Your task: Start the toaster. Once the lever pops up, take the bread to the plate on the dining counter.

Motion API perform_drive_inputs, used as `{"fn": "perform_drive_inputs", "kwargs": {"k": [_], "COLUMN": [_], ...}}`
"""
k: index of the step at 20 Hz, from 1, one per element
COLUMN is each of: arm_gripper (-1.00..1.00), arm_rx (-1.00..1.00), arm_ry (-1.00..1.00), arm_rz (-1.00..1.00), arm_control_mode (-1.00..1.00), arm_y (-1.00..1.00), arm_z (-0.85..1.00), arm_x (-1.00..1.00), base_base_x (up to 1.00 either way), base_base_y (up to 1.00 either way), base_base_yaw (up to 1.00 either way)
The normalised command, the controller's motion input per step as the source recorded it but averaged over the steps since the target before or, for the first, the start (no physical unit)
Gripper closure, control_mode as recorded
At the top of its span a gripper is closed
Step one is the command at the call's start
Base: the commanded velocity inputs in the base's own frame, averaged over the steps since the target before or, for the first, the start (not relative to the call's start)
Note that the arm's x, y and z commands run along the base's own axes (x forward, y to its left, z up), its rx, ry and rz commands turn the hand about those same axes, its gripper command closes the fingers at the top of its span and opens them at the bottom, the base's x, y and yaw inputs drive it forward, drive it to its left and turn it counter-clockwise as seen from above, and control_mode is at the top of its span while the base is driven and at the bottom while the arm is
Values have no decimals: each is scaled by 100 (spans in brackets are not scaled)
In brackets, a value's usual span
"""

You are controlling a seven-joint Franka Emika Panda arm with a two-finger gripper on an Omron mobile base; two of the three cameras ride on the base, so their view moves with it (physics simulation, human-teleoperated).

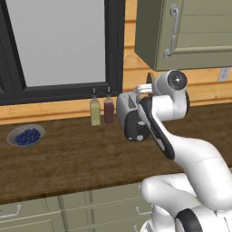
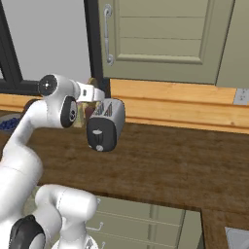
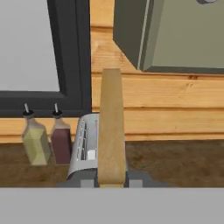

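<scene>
My gripper (image 3: 111, 183) is shut on the bread (image 3: 111, 127), a tan slice seen edge-on and upright between the fingertips (image 3: 87, 182). It hangs just above the silver toaster (image 3: 85, 148), whose slots face up below it. From the base, the toaster (image 1: 131, 120) (image 2: 104, 126) stands on the dark wooden counter (image 1: 68, 158) with its black end panel toward me. The gripper (image 1: 146, 89) (image 2: 97, 93) reaches in over its top. The plate is out of view. I cannot tell whether this top is the dining counter.
Two slim bottles (image 1: 102, 108) stand just left of the toaster against the wall. A grey bowl of blueberries (image 1: 26, 135) sits at the far left. A wall cabinet (image 1: 186, 31) hangs above the gripper, and a dark-framed window (image 1: 59, 45) is to its left.
</scene>
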Motion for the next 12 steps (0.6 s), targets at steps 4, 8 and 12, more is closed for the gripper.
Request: {"fn": "perform_drive_inputs", "kwargs": {"k": [4,8,12], "arm_gripper": [100,100,100], "arm_rx": [0,0,0], "arm_ry": [33,24,4], "arm_rz": [-2,-1,0], "arm_control_mode": [-100,-100,-100], "arm_y": [0,0,-6], "arm_z": [16,0,-15], "arm_x": [-94,-93,-65], "base_base_x": [0,0,0], "base_base_y": [0,0,0], "base_base_yaw": [0,0,0]}}
